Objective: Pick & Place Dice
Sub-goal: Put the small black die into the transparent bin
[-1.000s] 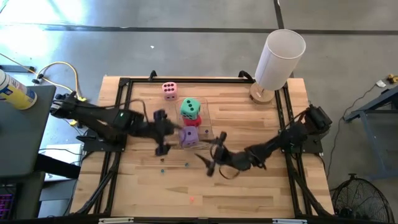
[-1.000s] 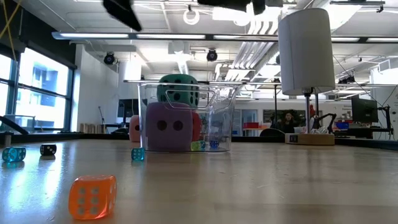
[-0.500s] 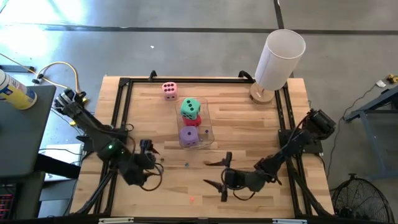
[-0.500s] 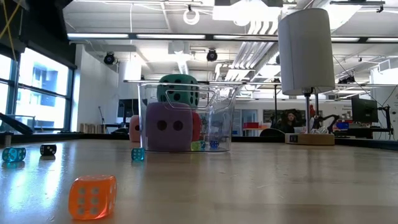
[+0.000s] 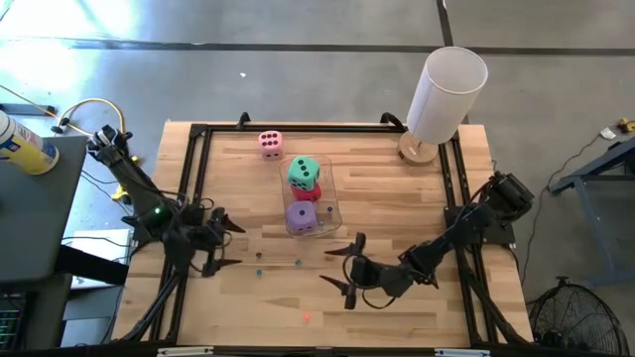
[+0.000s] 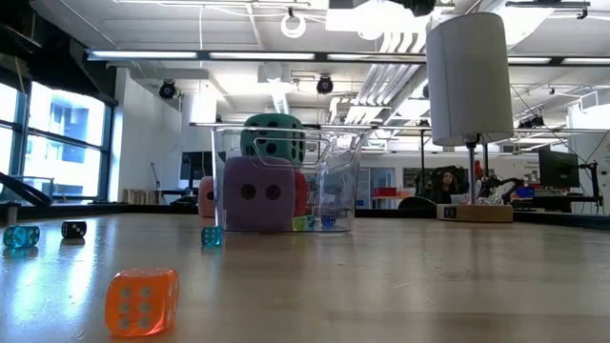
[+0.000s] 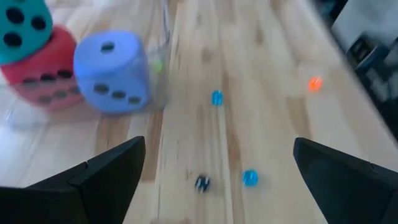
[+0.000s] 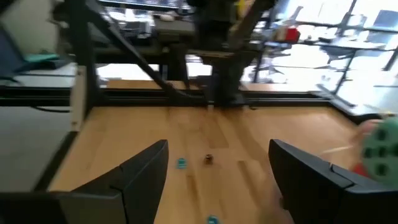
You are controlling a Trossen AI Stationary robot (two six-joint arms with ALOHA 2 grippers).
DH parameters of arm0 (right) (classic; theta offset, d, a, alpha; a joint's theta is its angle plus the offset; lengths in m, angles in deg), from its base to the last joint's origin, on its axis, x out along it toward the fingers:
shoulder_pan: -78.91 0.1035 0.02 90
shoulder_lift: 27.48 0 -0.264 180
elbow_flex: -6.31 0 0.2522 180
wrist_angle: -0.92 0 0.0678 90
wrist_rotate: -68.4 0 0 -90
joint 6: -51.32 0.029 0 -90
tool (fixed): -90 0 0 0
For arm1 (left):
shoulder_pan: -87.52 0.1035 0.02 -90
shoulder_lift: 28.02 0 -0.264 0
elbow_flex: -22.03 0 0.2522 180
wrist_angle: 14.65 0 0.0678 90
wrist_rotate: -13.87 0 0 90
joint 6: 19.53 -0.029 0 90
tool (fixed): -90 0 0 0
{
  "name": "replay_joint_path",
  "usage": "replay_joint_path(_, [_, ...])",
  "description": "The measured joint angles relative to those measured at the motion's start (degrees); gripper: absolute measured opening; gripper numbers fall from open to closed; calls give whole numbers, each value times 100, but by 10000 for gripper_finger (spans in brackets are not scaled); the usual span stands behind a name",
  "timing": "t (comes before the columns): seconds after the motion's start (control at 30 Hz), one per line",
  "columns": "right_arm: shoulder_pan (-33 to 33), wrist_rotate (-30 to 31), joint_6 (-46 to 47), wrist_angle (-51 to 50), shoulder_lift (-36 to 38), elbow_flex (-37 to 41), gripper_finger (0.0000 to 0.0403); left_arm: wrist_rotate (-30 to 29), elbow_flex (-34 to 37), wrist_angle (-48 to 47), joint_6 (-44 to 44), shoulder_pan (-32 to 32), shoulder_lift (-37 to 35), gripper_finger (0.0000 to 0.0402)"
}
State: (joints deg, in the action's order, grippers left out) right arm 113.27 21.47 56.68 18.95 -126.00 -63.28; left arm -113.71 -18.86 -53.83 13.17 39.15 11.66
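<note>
High view, no readable writing, left hand (image 5: 222, 241) wide, right hand (image 5: 340, 270) wide, both empty.

Pink die (image 5: 270, 144), purple die (image 5: 302, 216)

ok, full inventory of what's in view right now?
clear bin: 1, transparent, table centre
teal die: 1, in bin, atop red die
red die: 1, in bin, under teal
purple die: 1, in bin
pink die: 1, on the table beyond the bin
small dice: several, orange, blue, black, scattered on table
lamp: 1, white shade, far right corner
left gripper: open, empty, left edge
right gripper: open, empty, near the table's front
</note>
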Motion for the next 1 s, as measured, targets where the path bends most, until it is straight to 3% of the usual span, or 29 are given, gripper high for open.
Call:
replay_joint_path(0.13, [-78,-672,92,2,0,0,270,52,826,1261,-724,79,-417,397])
replay_joint_path(0.3, [-78,-1004,110,7,0,0,270,116,1565,2312,-1165,179,-550,397])
replay_joint_path(0.63, [-78,-1181,110,9,0,0,270,116,1974,2521,-1139,181,-537,397])
replay_joint_path(0.87, [-78,-1179,110,11,-2,0,270,322,2636,3423,-764,163,-385,397])
replay_joint_path(1.0, [-91,-1179,110,11,-2,0,270,279,2645,3430,-863,165,-106,397])
